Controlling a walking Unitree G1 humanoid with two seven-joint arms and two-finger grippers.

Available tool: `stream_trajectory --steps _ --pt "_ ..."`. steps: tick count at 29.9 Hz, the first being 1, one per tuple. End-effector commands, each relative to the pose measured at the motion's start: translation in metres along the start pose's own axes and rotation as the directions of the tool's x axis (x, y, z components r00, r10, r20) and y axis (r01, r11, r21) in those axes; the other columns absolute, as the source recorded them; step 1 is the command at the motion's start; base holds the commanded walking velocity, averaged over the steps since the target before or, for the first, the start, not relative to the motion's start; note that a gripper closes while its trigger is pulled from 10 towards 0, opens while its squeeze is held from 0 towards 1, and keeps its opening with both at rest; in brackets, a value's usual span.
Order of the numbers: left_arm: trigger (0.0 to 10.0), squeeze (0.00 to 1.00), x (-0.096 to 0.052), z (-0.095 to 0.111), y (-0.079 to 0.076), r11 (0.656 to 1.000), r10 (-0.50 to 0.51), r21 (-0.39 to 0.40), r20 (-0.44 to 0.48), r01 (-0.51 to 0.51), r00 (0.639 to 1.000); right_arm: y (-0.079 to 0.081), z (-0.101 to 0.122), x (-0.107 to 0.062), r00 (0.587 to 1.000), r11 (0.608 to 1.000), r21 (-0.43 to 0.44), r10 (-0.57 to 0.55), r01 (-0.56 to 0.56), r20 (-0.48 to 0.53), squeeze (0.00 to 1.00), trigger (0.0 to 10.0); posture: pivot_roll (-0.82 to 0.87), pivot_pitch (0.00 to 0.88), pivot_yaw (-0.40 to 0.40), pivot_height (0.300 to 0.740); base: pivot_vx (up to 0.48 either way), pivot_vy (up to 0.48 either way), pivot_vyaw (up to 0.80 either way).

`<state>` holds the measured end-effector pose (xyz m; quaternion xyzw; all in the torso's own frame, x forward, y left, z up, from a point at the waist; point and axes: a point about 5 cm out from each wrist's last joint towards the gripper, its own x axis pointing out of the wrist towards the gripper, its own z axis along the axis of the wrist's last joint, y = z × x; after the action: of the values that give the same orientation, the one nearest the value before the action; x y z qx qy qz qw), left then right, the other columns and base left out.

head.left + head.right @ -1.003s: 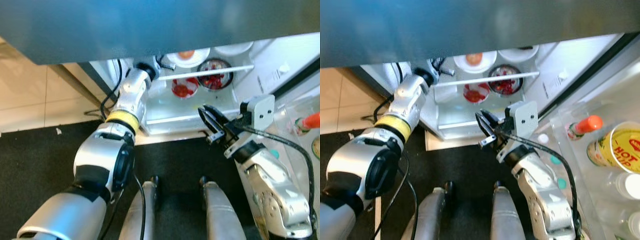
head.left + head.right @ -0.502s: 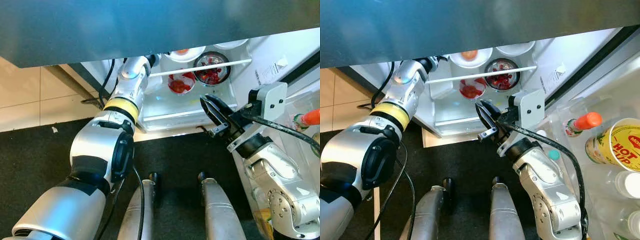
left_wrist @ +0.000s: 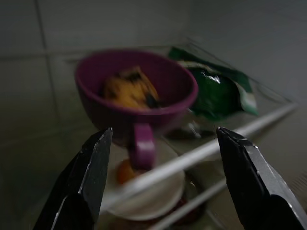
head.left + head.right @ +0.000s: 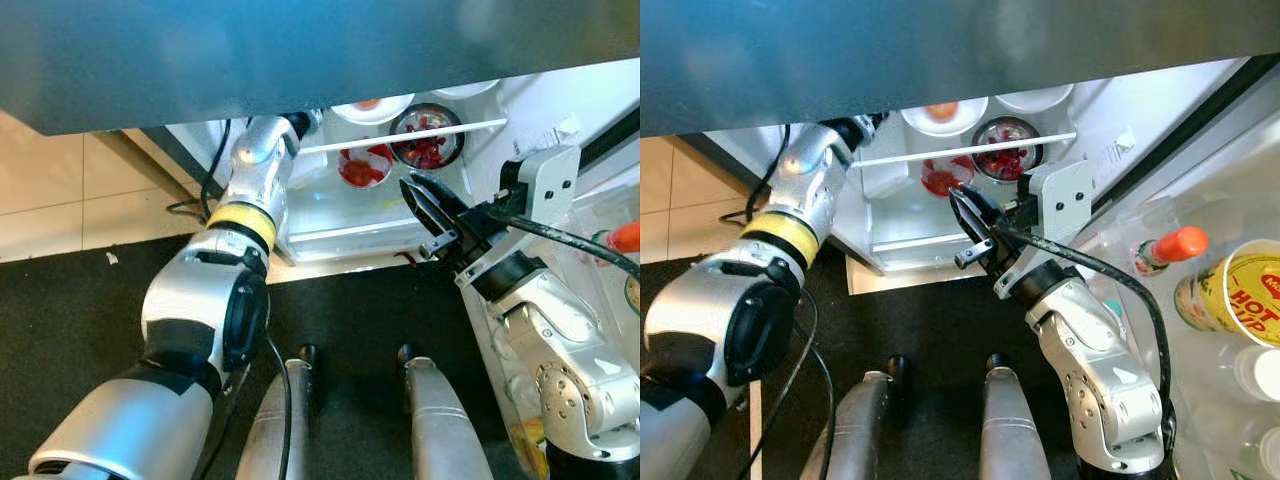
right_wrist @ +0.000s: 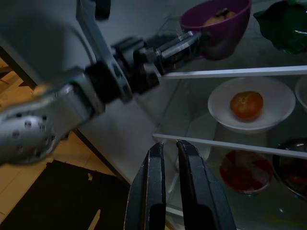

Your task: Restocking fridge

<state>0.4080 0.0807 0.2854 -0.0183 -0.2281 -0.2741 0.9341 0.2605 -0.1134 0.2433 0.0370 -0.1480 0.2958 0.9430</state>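
up close, the left end effector (image 3: 163, 177) has its two black fingers spread wide apart with nothing between them, lined up on the purple mug (image 3: 136, 98) so that the mug's handle faces the gap; this looks like the approach to a grasp, or equally the moment just past setting the mug down, and which of the two cannot be told; the mug stands upright on an upper fridge shelf (image 5: 240, 72) with something orange-yellow inside it, and a green packet (image 3: 218, 91) lies just beside it on the mug's right; the arm reaches far into the fridge, under the dark overhang that hides the upper shelf from the head camera, which is likely why the wrist picture is so dim.

the right end effector (image 4: 975, 235) hangs in front of the open fridge with its fingers drawn nearly together and empty; it sits near the middle, clear of the left arm's path, probably waiting its turn; beyond it, on the shelf below the mug, a white plate (image 5: 252, 103) carries an orange fruit (image 5: 246, 105); lower still stand a glass bowl of red food (image 4: 362, 170) and, to its right, a dark bowl of red pieces (image 4: 428, 140), each behind a white shelf rail.

further out to the right, the open door's rack holds a bottle with an orange cap (image 4: 1170, 250) and a yellow tub (image 4: 1235, 295), stored upright.
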Motion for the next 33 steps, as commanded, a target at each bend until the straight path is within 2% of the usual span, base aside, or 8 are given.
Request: stream_trajectory --steps 1,8,11,19,24,26,28,33 --pt "10.0 0.0 -0.024 -0.04 -0.018 0.997 -0.058 -0.046 -0.058 0.055 0.997 -0.002 -0.005 0.001 1.0 1.0 -0.002 0.015 -0.015 -0.002 0.0 10.0 -0.13 0.426 0.109 0.74 0.0 0.0 0.0" --pt "10.0 0.0 -0.043 -0.062 -0.026 0.996 -0.063 -0.073 -0.092 0.056 0.994 -0.001 -0.005 0.006 0.999 0.999 -0.006 0.039 -0.039 0.01 0.0 10.0 -0.13 0.395 0.112 0.74 0.0 0.0 0.0" --pt "10.0 0.0 -0.064 -0.076 -0.026 0.996 -0.024 -0.092 -0.092 0.015 0.996 -0.002 -0.008 0.01 0.997 0.997 -0.007 0.072 -0.072 0.01 0.0 10.0 -0.11 0.362 0.11 0.74 0.0 0.0 0.0" --pt "10.0 0.0 -0.1 -0.094 -0.024 0.994 0.04 -0.097 -0.119 -0.052 0.992 -0.009 -0.051 0.011 0.989 0.997 -0.011 0.077 -0.079 -0.123 0.0 10.0 -0.08 0.273 0.089 0.74 0.0 0.0 0.0" --pt "10.0 0.0 -0.105 -0.097 -0.025 0.993 0.047 -0.098 -0.127 -0.059 0.991 -0.012 -0.06 0.01 0.986 0.997 -0.016 0.071 -0.075 -0.151 0.0 10.0 -0.08 0.256 0.083 0.74 0.0 0.0 0.0" --pt "10.0 0.0 -0.112 -0.102 -0.028 0.993 0.053 -0.1 -0.142 -0.067 0.988 -0.017 -0.073 0.007 0.98 0.998 -0.023 0.045 -0.051 -0.194 0.0 10.0 -0.07 0.243 0.077 0.74 0.0 0.0 0.0" --pt "10.0 0.0 -0.132 -0.117 -0.034 0.99 0.068 -0.11 -0.2 -0.091 0.977 -0.031 -0.106 -0.006 0.956 1.0 0.003 -0.027 0.029 -0.291 0.0 10.0 -0.05 0.227 0.065 0.74 0.0 0.0 0.0" --pt "10.0 0.0 -0.166 -0.141 -0.042 0.986 0.081 -0.112 -0.315 -0.122 0.945 -0.04 -0.139 -0.026 0.915 0.995 0.027 -0.077 0.096 -0.397 0.0 10.0 -0.05 0.211 0.056 0.74 0.0 0.0 0.0"
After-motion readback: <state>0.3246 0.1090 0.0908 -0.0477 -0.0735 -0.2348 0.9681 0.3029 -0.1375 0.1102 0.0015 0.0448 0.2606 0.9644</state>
